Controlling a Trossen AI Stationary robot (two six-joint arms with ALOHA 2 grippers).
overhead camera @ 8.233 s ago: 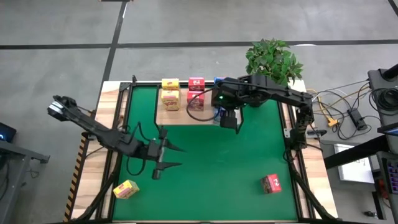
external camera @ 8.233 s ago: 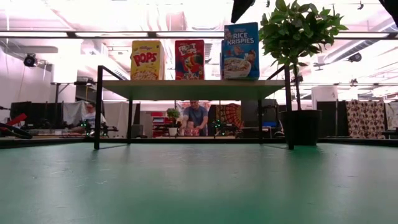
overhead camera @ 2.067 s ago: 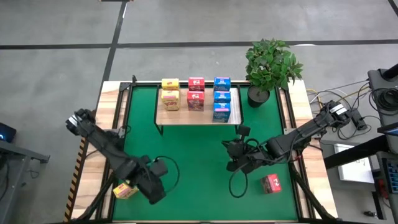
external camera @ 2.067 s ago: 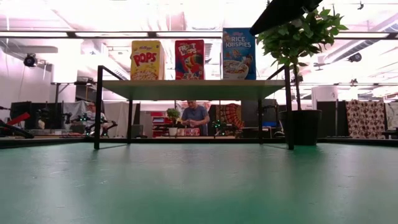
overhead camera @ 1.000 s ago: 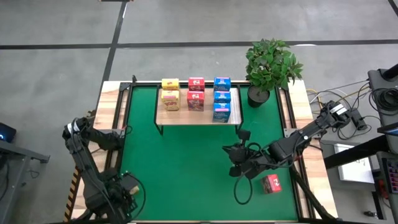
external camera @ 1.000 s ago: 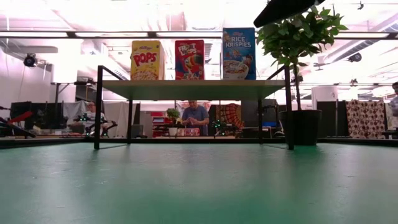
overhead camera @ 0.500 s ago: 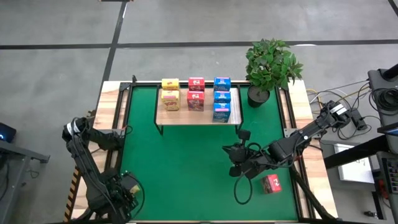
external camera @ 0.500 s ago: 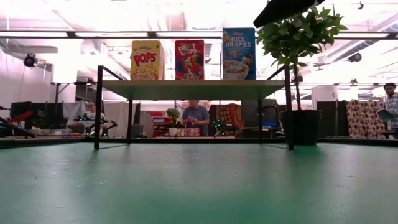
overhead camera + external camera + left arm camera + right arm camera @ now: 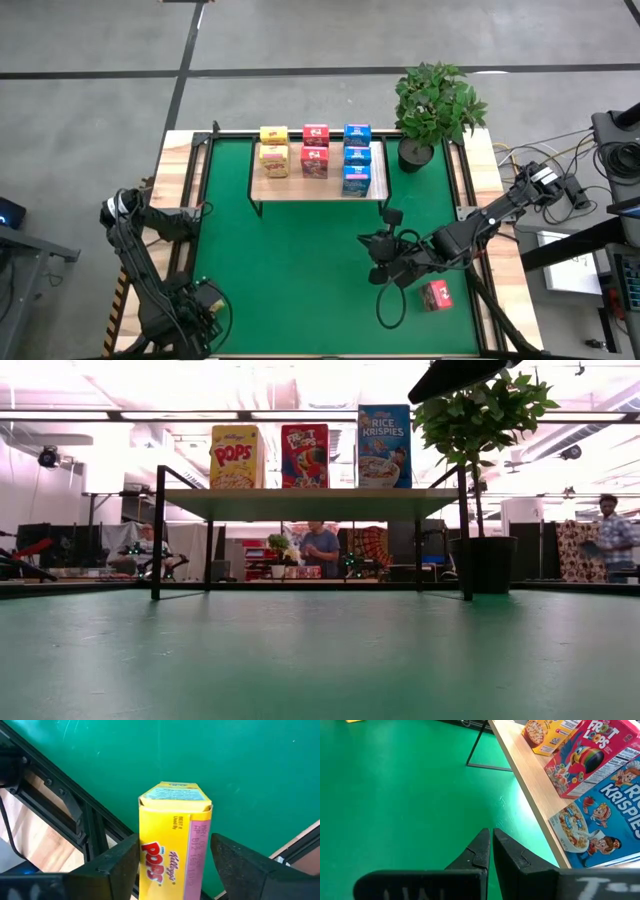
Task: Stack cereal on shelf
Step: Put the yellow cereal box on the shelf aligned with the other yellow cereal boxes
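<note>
Yellow cereal box (image 9: 175,840) between left tool's (image 9: 172,865) spread fingers, not yet clamped. Risk: off-centre squeeze, box tipping on green surface (image 9: 310,250). Right tool (image 9: 490,852) clenched, empty.

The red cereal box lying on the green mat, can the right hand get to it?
Probably yes. The red cereal box lies in the open on the green mat, just beside the right hand, which is shut and empty. Nothing stands between them.

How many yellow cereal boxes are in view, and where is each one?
3. The rear yellow box and front yellow box are on the shelf; the third yellow box is on the green mat at the left end effector.
</note>
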